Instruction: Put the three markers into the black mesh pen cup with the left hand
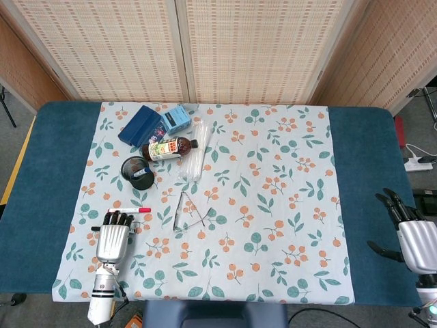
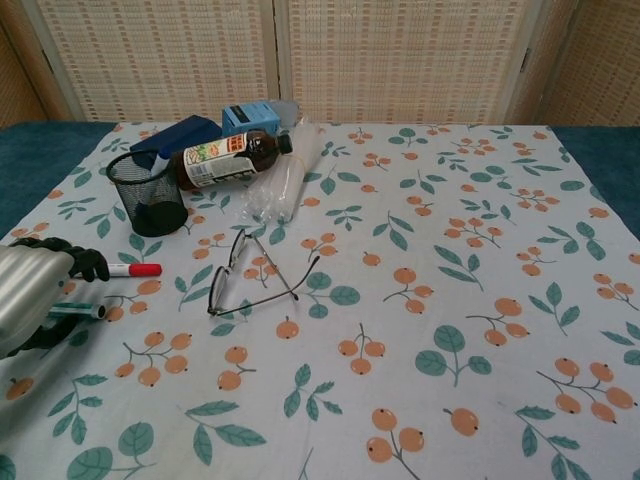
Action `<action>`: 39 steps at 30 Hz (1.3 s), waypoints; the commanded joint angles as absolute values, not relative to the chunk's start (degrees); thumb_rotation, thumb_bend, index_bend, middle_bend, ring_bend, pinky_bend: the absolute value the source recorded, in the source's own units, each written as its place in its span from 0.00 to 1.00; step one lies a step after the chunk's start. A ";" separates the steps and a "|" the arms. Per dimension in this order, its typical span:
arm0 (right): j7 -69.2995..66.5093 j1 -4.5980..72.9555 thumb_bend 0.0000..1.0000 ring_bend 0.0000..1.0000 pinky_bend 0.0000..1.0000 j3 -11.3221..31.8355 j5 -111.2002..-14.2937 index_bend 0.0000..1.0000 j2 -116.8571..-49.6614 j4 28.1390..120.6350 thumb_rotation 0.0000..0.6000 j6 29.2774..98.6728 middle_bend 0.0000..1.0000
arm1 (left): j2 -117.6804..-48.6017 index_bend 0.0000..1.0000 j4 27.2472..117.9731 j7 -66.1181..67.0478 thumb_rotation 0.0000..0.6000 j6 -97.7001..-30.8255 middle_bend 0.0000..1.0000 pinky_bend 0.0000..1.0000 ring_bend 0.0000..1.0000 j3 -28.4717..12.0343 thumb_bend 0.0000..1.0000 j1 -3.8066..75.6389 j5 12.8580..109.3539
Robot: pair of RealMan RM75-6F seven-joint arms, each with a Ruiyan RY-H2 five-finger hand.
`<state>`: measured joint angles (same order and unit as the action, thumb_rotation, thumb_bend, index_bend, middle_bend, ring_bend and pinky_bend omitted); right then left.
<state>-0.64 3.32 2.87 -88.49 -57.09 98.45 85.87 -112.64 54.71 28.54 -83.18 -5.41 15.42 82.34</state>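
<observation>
A black mesh pen cup [image 1: 136, 172] [image 2: 148, 195] stands at the left of the floral cloth, with a blue-capped marker [image 2: 160, 161] sticking out of it. On the cloth in front of the cup lies a red-capped marker [image 1: 130, 210] [image 2: 132, 269]. A teal marker [image 2: 79, 311] lies nearer, partly hidden beneath my left hand [image 1: 113, 236] [image 2: 33, 293]. That hand hovers over it with its fingers loosely curled, gripping nothing, its fingertips just short of the red marker. My right hand [image 1: 414, 234] rests open at the far right.
Folded glasses [image 1: 187, 212] [image 2: 252, 275] lie right of the markers. Behind the cup are a brown bottle [image 1: 168, 147], a clear plastic bag [image 1: 196, 159], a dark blue case [image 1: 139, 125] and a light blue box [image 1: 176, 119].
</observation>
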 commanded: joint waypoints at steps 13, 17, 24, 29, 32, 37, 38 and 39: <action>-0.71 3.24 0.00 0.28 0.30 2.90 -88.35 0.15 -57.03 98.39 1.00 86.02 0.06 | -112.85 0.44 53.84 29.68 1.00 -82.90 0.44 0.25 0.24 -5.87 0.30 15.10 81.35; -0.75 3.25 0.00 0.29 0.30 2.91 -88.38 0.15 -57.02 98.38 1.00 86.04 0.06 | -112.93 0.46 53.40 30.23 1.00 -82.42 0.45 0.25 0.24 -6.02 0.30 15.00 80.76; -0.70 3.30 0.00 0.29 0.30 2.92 -88.20 0.16 -57.06 98.31 1.00 85.84 0.06 | -113.12 0.46 52.58 29.89 1.00 -82.35 0.45 0.25 0.24 -6.08 0.30 15.01 80.66; -0.74 3.29 0.00 0.29 0.30 2.97 -88.16 0.16 -57.04 98.31 1.00 85.93 0.06 | -113.46 0.51 51.55 29.62 1.00 -82.77 0.49 0.26 0.26 -6.16 0.30 15.05 80.83; -1.08 3.27 0.00 0.29 0.30 2.88 -88.58 0.16 -57.00 98.36 1.00 86.09 0.06 | -113.66 0.52 50.80 29.93 1.00 -82.64 0.50 0.26 0.27 -6.24 0.30 15.03 80.61; -1.32 3.24 0.00 0.29 0.30 2.86 -88.67 0.16 -56.94 98.31 1.00 86.20 0.06 | -113.86 0.53 50.15 29.82 1.00 -82.55 0.51 0.26 0.27 -6.23 0.30 15.01 80.52; -1.31 3.22 0.00 0.29 0.30 2.88 -88.64 0.16 -56.94 98.32 1.00 86.23 0.06 | -113.90 0.54 50.02 29.81 1.00 -82.60 0.51 0.26 0.28 -6.20 0.30 14.99 80.55; -1.29 3.20 0.00 0.29 0.30 2.89 -88.59 0.16 -56.95 98.30 1.00 86.26 0.06 | -113.96 0.55 49.86 29.65 1.00 -82.74 0.53 0.27 0.28 -6.20 0.30 14.98 80.62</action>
